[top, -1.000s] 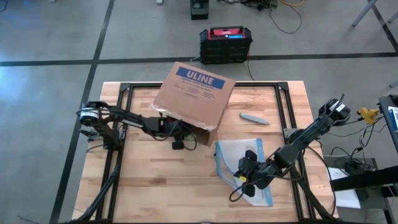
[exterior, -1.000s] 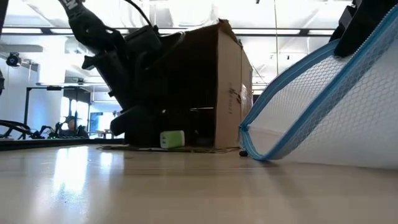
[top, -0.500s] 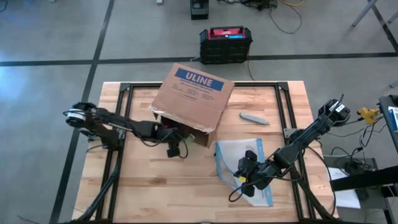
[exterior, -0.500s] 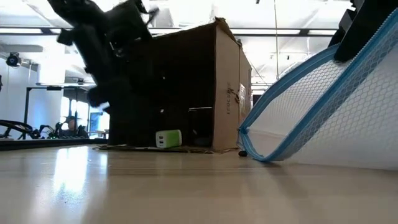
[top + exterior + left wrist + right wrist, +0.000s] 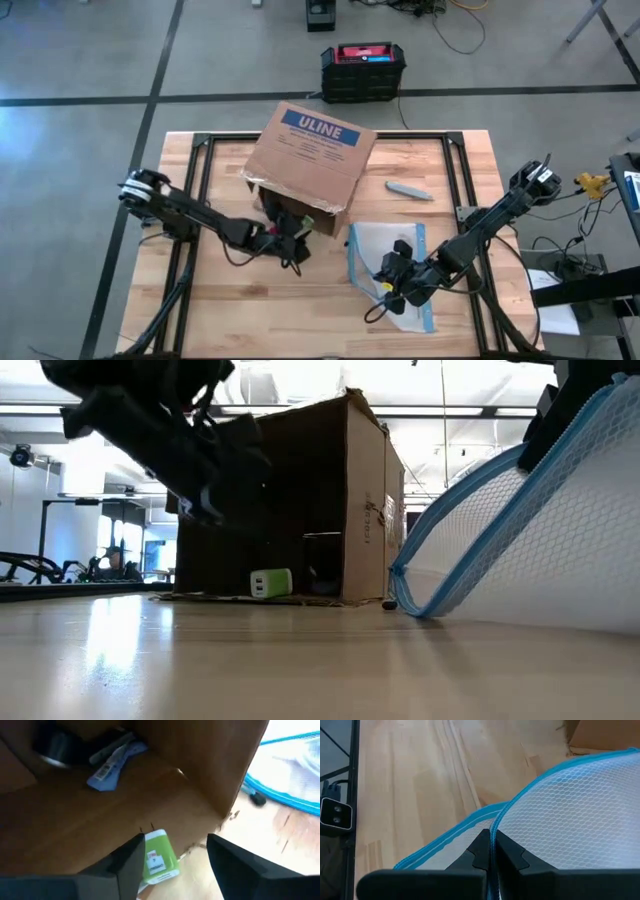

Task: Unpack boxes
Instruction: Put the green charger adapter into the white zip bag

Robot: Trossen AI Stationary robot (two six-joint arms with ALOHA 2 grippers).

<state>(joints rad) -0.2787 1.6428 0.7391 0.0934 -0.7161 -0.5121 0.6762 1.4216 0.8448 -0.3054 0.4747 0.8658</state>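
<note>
The box (image 5: 312, 158) lies on its side at the table's (image 5: 250, 310) far middle, ULINE label up, its open mouth facing the near edge. The left gripper (image 5: 172, 862) hovers just in front of that mouth, jaws spread and empty. A small green-and-white item (image 5: 156, 861) lies on the box's lower flap, between the fingers in the left wrist view; 2 or 3 more items sit deeper inside. Near the box's right corner, the right gripper (image 5: 490, 854), jaws pressed together, pinches the blue edge of a mesh pouch (image 5: 392, 262), lifting it. A small grey object (image 5: 408, 190) lies right of the box.
</note>
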